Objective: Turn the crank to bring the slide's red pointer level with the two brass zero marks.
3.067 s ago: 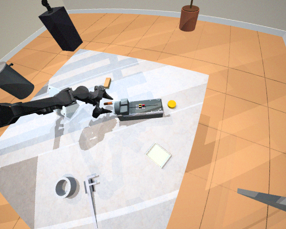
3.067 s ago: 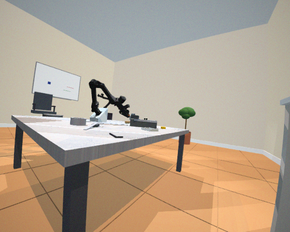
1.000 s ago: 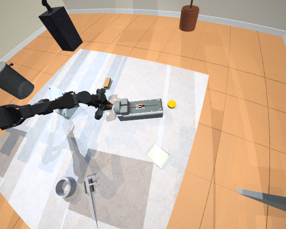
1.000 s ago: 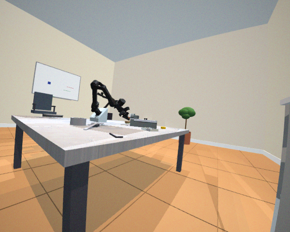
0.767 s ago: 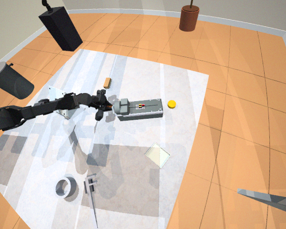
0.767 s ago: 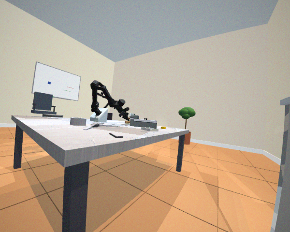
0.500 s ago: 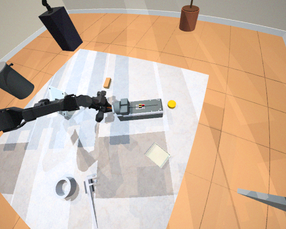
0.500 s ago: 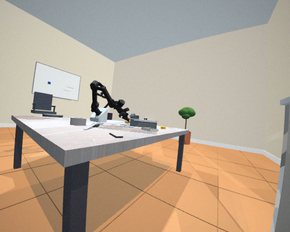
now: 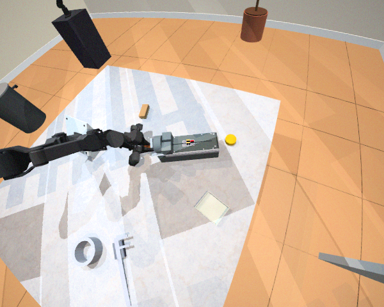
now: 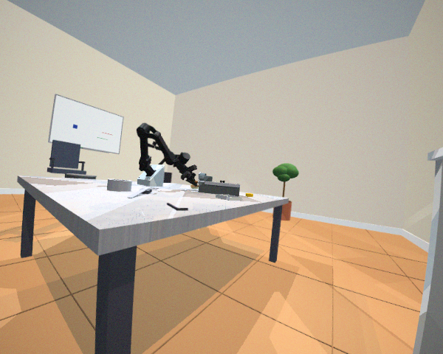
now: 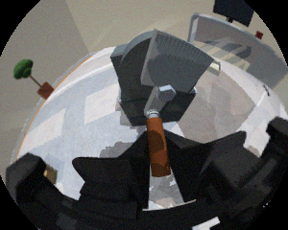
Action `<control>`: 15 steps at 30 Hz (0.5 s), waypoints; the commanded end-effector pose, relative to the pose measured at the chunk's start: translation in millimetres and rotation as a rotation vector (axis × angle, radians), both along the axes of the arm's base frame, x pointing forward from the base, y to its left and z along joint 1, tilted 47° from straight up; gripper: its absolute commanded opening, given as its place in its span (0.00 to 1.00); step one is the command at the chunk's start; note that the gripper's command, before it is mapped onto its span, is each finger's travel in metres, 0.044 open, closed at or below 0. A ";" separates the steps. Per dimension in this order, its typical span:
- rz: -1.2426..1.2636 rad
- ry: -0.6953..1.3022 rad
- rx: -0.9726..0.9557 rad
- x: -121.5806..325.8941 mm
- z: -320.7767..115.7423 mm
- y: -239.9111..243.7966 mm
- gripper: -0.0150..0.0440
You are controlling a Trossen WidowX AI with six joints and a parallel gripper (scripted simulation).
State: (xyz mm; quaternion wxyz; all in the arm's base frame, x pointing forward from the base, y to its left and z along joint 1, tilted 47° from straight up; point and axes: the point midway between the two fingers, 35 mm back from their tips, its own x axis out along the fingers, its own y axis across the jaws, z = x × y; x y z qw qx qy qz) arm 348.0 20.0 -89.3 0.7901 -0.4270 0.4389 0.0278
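The machine is a long dark grey-green box with a rounded grey housing at its arm-side end. A crank arm leads from the housing to an orange-brown handle. My gripper is shut on this handle, with one black finger on each side. The red pointer shows on the machine's top, close beside small yellow marks. They are too small to tell whether they are level. The wrist view does not show the pointer.
A wooden block lies beside the gripper. A yellow disc lies beyond the machine's far end. A shallow pale tray, a grey ring and a caliper lie farther off. A black bent piece lies near the table edge.
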 end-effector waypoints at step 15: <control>-0.017 -0.009 -0.002 4.9 6.5 -10.5 0.25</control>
